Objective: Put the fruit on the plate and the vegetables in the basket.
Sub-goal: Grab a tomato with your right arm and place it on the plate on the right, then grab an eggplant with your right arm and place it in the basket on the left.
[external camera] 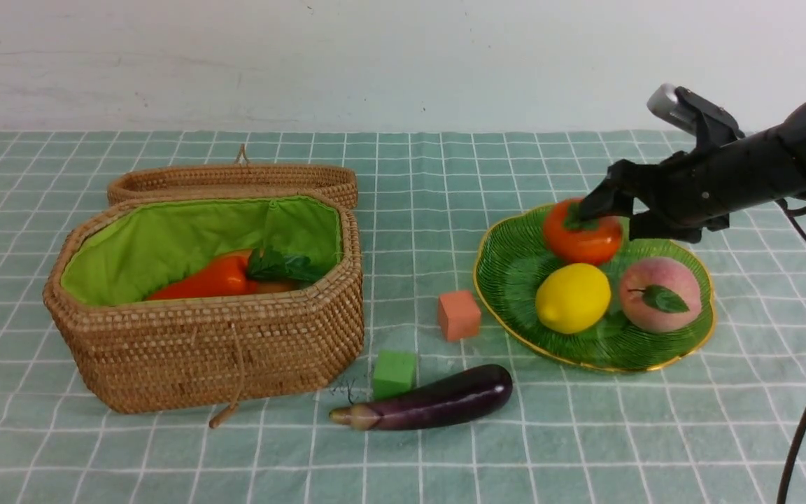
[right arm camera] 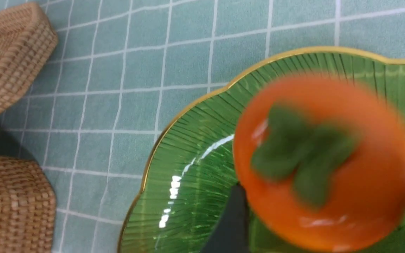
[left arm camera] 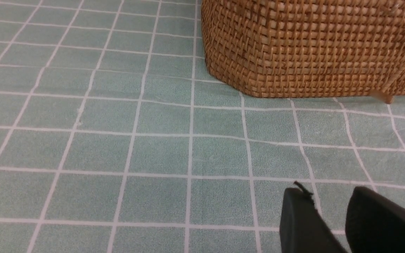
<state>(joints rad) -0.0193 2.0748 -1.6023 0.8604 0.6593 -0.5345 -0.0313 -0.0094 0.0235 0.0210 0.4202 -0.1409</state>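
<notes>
the right gripper (external camera: 613, 213) has its jaws spread wide astride the glossy orange persimmon (external camera: 582, 232), which sits at the far edge of the ribbed, gold-rimmed green glass plate (external camera: 515, 280), behind a smooth lemon (external camera: 573, 297) and a fuzzy peach (external camera: 659, 293). the left gripper (left arm camera: 332, 221), its black fingers slightly apart and gripping nothing, hovers by the woven wicker basket (external camera: 200, 350); a carrot (external camera: 214, 280) lies inside, and a long purple eggplant (external camera: 431, 406) lies on the checked cloth.
</notes>
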